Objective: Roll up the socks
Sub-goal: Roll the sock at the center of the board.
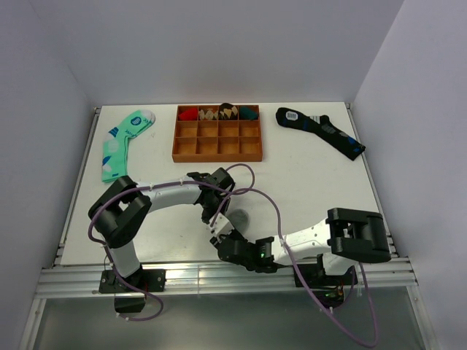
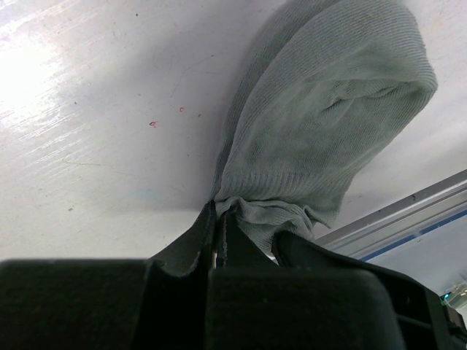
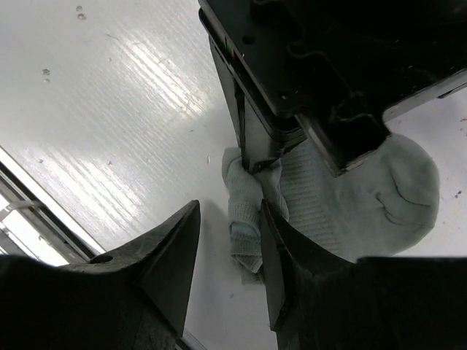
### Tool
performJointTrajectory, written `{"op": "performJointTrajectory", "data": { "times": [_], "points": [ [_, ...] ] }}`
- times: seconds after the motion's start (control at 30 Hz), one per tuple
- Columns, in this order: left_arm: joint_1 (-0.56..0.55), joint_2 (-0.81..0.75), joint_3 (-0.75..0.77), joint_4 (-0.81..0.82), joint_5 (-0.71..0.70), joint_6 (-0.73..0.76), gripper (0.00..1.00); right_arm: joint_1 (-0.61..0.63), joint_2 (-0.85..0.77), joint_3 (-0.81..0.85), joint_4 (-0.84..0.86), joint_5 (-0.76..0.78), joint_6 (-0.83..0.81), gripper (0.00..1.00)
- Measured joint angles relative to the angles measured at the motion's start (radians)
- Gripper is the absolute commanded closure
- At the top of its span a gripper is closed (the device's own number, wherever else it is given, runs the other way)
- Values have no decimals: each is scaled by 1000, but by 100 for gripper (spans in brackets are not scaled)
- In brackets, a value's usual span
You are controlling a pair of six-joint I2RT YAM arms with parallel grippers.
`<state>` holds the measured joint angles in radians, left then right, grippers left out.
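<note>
Left claw [image 2: 222,219] pinches the small light-grey knit socks [image 2: 328,124]; right claw [image 3: 228,226] stands released, straddling their bunched edge.

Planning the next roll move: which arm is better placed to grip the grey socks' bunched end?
Right, probably. The right tool stands open astride the bunched end of the socks, while the left tool is shut on the socks, pinning them.
</note>
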<state>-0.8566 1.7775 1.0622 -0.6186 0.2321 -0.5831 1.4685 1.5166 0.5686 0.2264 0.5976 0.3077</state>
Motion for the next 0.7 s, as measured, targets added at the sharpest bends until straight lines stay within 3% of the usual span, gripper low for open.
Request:
{"op": "performJointTrajectory", "data": {
  "times": [0.7],
  "points": [
    [3,8,9,-9,8,19,100,-18,76,-7,36,88,36,58]
  ]
}}
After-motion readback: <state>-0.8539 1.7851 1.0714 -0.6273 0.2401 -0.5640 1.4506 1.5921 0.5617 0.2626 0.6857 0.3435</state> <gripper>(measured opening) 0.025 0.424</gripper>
